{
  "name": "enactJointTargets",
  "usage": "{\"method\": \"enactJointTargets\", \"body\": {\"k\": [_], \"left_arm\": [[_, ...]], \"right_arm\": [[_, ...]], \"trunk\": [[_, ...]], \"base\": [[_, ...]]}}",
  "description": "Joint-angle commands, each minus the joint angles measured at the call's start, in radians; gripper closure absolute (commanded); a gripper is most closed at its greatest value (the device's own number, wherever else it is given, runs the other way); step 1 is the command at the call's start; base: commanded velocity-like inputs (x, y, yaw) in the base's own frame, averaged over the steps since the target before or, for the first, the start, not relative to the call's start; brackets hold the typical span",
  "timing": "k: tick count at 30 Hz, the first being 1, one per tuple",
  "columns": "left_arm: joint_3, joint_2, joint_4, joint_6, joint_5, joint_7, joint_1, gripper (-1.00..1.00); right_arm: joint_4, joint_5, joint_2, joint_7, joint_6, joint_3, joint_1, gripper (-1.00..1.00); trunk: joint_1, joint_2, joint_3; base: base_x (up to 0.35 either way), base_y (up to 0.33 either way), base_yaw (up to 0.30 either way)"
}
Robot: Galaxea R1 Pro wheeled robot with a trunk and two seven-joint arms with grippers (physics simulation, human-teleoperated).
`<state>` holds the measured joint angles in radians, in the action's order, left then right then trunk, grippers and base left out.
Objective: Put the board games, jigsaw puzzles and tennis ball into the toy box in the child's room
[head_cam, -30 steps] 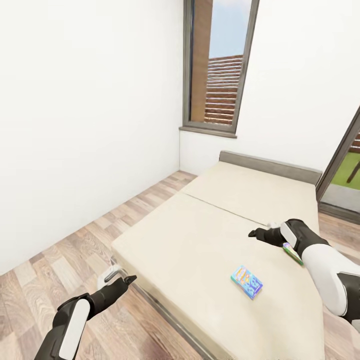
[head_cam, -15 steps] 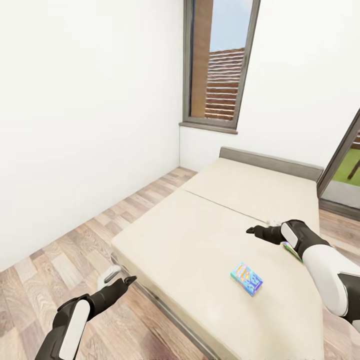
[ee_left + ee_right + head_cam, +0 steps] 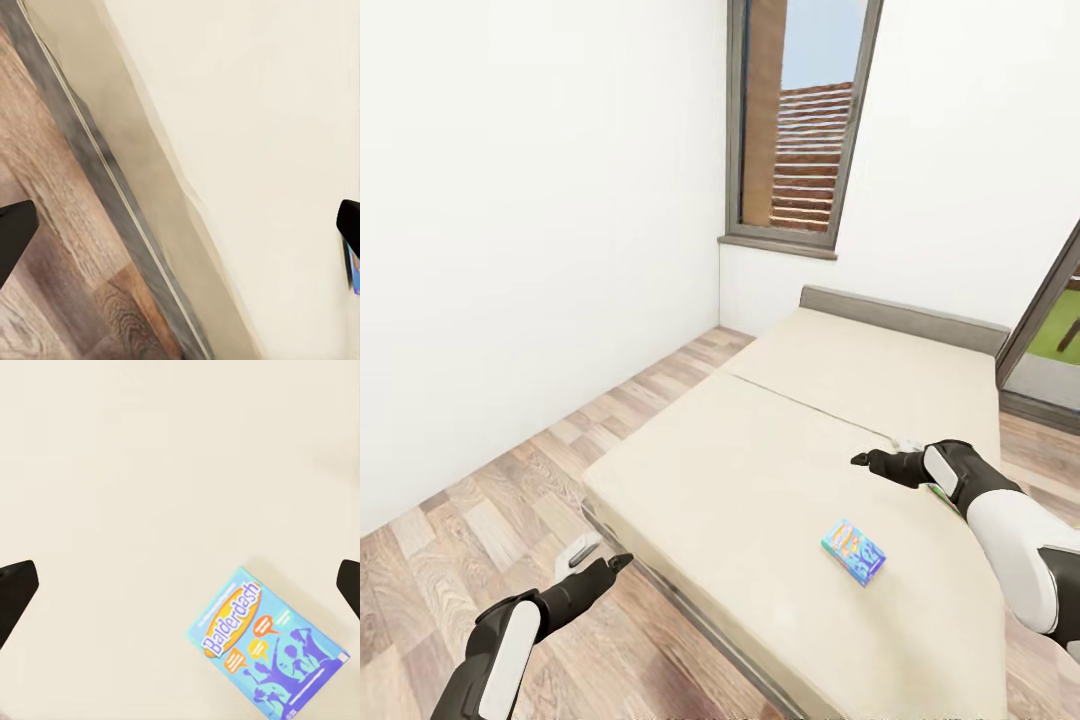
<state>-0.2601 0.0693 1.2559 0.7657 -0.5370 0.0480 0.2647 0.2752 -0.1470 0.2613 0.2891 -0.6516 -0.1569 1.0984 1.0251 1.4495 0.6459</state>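
A blue board game, a flat box printed "Balderdash", lies on the beige mattress of the bed near its right side. A second game shows as a green sliver behind my right forearm. My right gripper hovers open above the mattress, just beyond the blue box, with nothing between its fingers. My left gripper hangs open over the floor by the bed's near left corner. Through it I see the bed's edge and a sliver of the blue box.
White walls enclose the bed on the left and behind. A tall dark-framed window stands past the grey headboard. Wood-plank floor runs along the bed's left side. A small white-grey piece of my left arm shows by the bed corner.
The whole view has shifted slightly, so the camera moved. Both arms hold nearly the same pose, and less of the green game shows behind my right forearm.
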Motion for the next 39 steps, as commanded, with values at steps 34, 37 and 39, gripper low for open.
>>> {"method": "enactJointTargets", "body": {"k": [34, 37, 39], "left_arm": [[0.066, -0.003, 0.259, -0.025, 0.002, 0.246, -0.151, -1.00], [0.069, -0.003, 0.270, -0.029, 0.002, 0.260, -0.158, -1.00], [0.071, -0.004, 0.278, -0.032, 0.002, 0.270, -0.163, -1.00]], "right_arm": [[0.004, -0.008, 0.021, 0.019, -0.026, -0.003, 0.002, -1.00], [0.004, -0.008, 0.035, 0.040, -0.036, -0.002, 0.003, -1.00], [0.005, -0.008, 0.047, 0.069, -0.046, -0.002, 0.003, -1.00]], "trunk": [[0.000, 0.001, 0.056], [0.000, 0.001, 0.061], [0.000, 0.001, 0.064]], "base": [[0.000, 0.000, 0.000], [0.000, 0.000, 0.000], [0.000, 0.000, 0.000]]}}
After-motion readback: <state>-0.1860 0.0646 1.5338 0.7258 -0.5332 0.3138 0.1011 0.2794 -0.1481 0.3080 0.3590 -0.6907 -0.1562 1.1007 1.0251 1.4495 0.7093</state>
